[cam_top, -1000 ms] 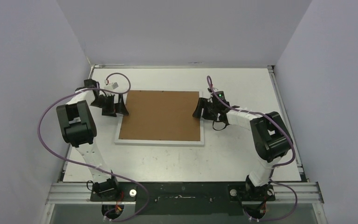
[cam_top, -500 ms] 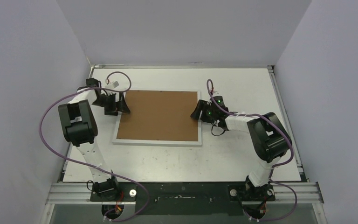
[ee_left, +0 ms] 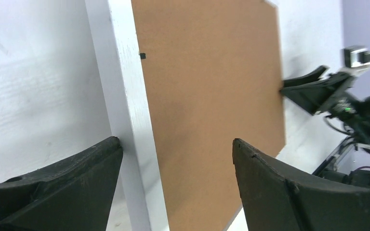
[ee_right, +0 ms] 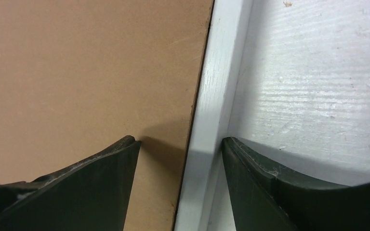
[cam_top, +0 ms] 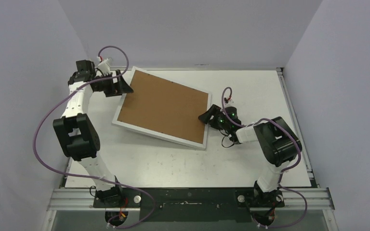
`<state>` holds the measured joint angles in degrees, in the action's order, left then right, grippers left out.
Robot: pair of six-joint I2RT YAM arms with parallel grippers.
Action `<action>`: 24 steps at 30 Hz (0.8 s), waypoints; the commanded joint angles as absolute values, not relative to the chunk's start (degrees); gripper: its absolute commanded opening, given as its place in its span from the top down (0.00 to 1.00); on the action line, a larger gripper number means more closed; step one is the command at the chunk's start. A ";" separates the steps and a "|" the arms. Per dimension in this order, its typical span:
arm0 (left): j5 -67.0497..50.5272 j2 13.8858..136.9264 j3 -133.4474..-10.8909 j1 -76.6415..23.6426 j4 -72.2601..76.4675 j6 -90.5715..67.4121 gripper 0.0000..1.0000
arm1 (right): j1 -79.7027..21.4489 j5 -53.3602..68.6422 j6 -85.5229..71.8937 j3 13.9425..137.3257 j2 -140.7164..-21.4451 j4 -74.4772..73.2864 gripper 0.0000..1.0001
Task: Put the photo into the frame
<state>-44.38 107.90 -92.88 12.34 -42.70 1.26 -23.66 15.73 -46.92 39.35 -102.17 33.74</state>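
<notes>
the white table [cam_top: 250,82] carries the frame [ee_left: 125,96], which sits face down and askew, its left end turned toward the far wall and its right end nearer the arms. whether the left end is off the table i cannot tell. the brown backing board [cam_top: 164,108] fills the frame's back inside the thin white rail. the photo is hidden from every view.

the left gripper [ee_left: 177,142] is at the frame's far-left edge with its jaws spread wide astride the left rail. one finger [ee_left: 77,183] is against the rail's outer side and the other [ee_left: 289,192] is well inward over the board.

the right gripper [ee_right: 180,139] is low at the frame's right edge, also spread. one fingertip [ee_right: 77,192] is on the board and the other [ee_right: 294,192] is on the table just outside the rail.
</notes>
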 commanded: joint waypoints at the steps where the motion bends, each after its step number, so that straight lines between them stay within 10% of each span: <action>1: -63.96 100.70 -96.83 6.51 -42.79 -9.90 0.20 | -24.85 30.77 -59.52 34.18 -106.39 49.62 0.36; 14: -67.94 94.11 -84.30 2.70 -6.28 -43.20 0.23 | -25.41 30.88 -64.83 33.53 -111.17 57.39 0.35; 24: -48.53 104.17 -101.56 11.06 -44.67 -2.97 0.24 | -25.44 25.45 -54.72 35.33 -102.95 39.75 0.35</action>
<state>-61.14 98.43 -90.76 5.89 -28.36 -24.05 -25.45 29.10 -61.73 34.09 -107.81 51.42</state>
